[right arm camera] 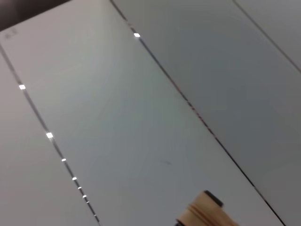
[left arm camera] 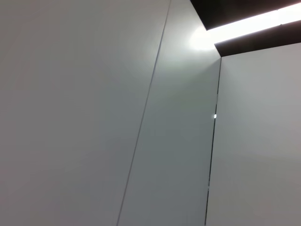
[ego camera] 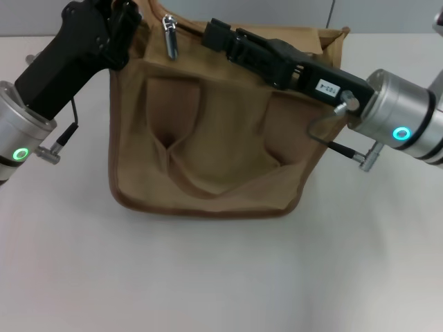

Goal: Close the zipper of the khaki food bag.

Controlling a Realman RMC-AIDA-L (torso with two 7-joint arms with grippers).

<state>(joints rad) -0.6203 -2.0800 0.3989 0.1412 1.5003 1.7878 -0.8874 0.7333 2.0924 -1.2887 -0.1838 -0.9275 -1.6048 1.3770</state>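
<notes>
While the right gripper [ego camera: 216, 33] reached across the top of the khaki food bag [ego camera: 208, 131], its black fingers lay along the bag's top edge, and I could not tell if they were pinched on anything or apart. Just to the left of that fingertip, the zipper [ego camera: 169, 36] showed its shiny silver slider and pull tab, standing at the bag's top near its left corner. The left gripper [ego camera: 124, 21] was at the bag's top left corner, touching or nearly touching the cloth; I could not tell if it was holding it. The bag stood upright on the white table [ego camera: 221, 277], with its front pocket and wide straps facing the camera. Both wrist views showed mostly pale wall panels, with a bit of tan at one edge.
</notes>
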